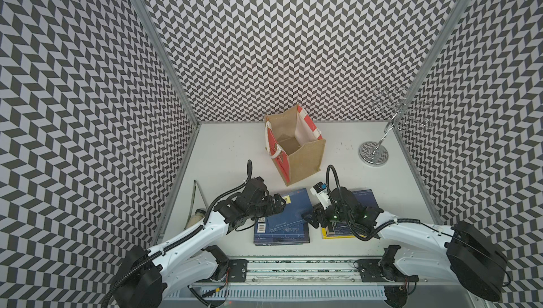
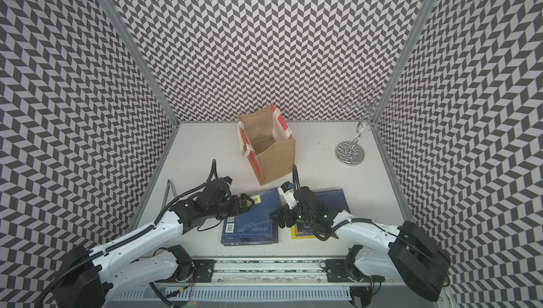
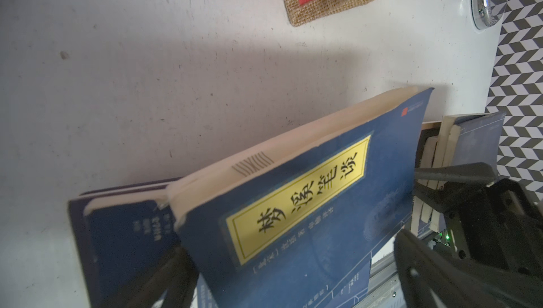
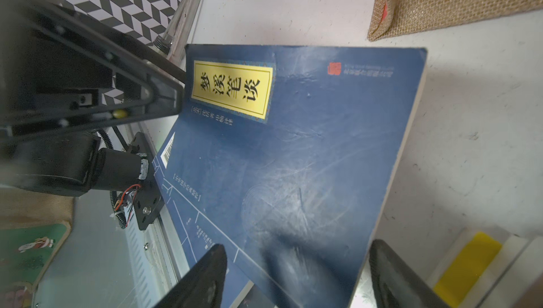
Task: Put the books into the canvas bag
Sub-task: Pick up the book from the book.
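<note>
The canvas bag (image 1: pixel 305 156) stands open and upright at mid-table in both top views, tan jute with a red face. In front of it lie two stacks of the books. The top navy book (image 3: pixel 308 203) with a yellow label is tilted up off the left stack (image 1: pixel 279 233). My left gripper (image 1: pixel 283 203) is open, and the label corner of that book lies between its fingers (image 3: pixel 164 280). My right gripper (image 4: pixel 298 250) is open astride the opposite edge of the same book (image 4: pixel 293 145). My right arm covers much of the right stack (image 1: pixel 365 200), which has a yellow book (image 1: pixel 332 234) at the bottom.
A chrome stand (image 1: pixel 373 152) with wire rings rises at the back right. A clear tube (image 1: pixel 196 215) and a thin metal strip lie by the left wall. Patterned walls close in three sides, and the arm rail (image 1: pixel 293 268) runs along the front edge.
</note>
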Tool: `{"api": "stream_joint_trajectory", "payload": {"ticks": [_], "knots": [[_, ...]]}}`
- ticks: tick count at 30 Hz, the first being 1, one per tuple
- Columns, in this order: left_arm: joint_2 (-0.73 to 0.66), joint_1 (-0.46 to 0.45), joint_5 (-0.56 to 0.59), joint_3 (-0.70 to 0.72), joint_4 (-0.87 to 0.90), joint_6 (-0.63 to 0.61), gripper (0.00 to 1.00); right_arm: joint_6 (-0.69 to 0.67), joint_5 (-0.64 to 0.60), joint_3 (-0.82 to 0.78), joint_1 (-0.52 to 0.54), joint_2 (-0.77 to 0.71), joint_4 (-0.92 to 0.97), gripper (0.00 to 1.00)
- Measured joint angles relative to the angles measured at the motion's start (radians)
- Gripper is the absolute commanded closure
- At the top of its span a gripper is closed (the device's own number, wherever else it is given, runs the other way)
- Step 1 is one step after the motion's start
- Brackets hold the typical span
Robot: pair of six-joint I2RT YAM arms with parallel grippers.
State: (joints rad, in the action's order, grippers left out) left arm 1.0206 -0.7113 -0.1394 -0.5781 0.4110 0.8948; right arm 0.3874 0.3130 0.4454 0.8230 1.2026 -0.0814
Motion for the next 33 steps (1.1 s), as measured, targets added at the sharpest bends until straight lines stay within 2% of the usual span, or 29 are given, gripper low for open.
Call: {"api": "stream_joint_trajectory", "payload": {"ticks": [10,18,33], "knots": [[0.0,-0.002,0.013,0.025,-0.055,0.003,0.01,0.008,0.056,-0.003,-0.021,0.068,-0.056,0.24],[0.0,-0.002,0.016,0.052,-0.118,0.0,0.0,0.029,0.091,-0.003,-0.024,0.102,-0.084,0.33],[0.034,-0.002,0.03,0.062,-0.19,-0.025,0.01,0.059,0.107,-0.005,-0.049,-0.024,-0.1,0.49]]}}
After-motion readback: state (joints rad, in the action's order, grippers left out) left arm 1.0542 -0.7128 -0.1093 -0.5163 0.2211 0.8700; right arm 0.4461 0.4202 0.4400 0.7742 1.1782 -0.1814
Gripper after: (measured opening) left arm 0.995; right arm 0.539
